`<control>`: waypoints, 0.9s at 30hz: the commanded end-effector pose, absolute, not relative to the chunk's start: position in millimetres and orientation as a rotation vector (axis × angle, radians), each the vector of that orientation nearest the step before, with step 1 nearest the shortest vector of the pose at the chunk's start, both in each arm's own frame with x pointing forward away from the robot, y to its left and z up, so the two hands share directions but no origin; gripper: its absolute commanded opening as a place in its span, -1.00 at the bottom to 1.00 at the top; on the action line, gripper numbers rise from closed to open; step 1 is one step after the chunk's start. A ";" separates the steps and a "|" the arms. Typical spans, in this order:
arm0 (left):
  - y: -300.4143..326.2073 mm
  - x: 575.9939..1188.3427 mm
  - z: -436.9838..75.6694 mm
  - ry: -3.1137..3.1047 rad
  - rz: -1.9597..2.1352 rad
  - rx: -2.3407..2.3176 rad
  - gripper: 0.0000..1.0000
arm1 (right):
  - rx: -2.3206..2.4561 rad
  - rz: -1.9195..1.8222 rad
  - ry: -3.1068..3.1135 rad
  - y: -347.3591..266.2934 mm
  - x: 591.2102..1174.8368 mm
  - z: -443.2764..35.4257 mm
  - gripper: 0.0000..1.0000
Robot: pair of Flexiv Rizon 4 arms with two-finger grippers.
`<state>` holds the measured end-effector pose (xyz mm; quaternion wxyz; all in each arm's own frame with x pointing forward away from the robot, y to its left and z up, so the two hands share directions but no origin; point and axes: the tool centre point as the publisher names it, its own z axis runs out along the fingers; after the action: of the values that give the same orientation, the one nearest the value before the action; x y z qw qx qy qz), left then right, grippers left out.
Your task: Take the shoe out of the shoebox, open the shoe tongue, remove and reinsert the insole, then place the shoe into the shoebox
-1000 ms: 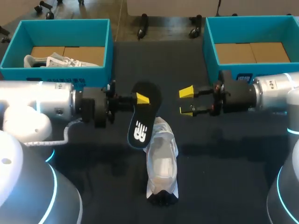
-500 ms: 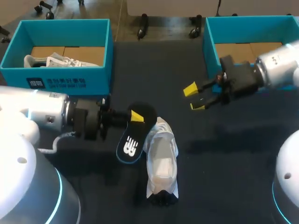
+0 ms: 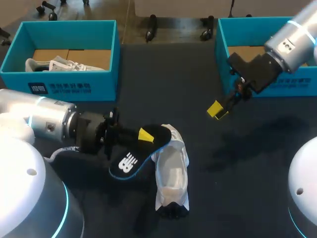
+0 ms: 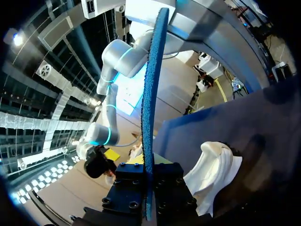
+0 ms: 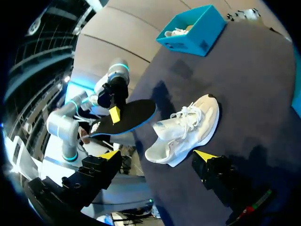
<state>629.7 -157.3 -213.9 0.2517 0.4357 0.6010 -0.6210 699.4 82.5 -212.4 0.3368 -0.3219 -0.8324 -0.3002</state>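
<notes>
1. White mesh sneaker (image 3: 172, 174) lies nearest on the dark table (image 3: 148, 74), out of any box, with its mouth facing up. It looks light. The upper seems soft enough to fold under a pinch, so the firmer sole edge or the heel collar is probably the safer place to hold it.
2. Just beyond it is the black foam insole with a blue rim (image 3: 140, 148), already out of the sneaker. The left gripper (image 3: 145, 135) has its fingers closed across the insole's width, and the left wrist view shows it edge-on between them. One end of the insole overlaps the sneaker's far end, but I cannot tell whether they touch. It looks thin, light and bendy, so the unheld length will likely droop. It may go back in more easily if the sneaker is steadied.
3. Farther off, the right gripper (image 3: 217, 109) hangs above the table, well apart from the sneaker. Its fingers are spread wide and hold nothing.
4. Farthest are two teal shoeboxes. The left shoebox (image 3: 64, 25) holds another white shoe (image 3: 64, 65). The right shoebox (image 3: 257, 22) shows a brown cardboard floor.
</notes>
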 end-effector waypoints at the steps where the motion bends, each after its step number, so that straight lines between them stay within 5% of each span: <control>1: -161.5 627.0 -201.4 1.761 -1.502 1.305 -1.00 | -0.656 -0.536 -2.297 86.4 703.2 -208.5 1.00; 27: -179.7 579.7 -192.1 1.751 -1.789 1.235 -1.00 | -0.499 -0.562 -2.757 43.8 675.8 -234.8 1.00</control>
<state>579.9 -179.4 -191.8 0.1743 0.4346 0.6178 -0.6317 684.0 48.0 -236.5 0.1775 -0.1636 -0.9523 -0.1866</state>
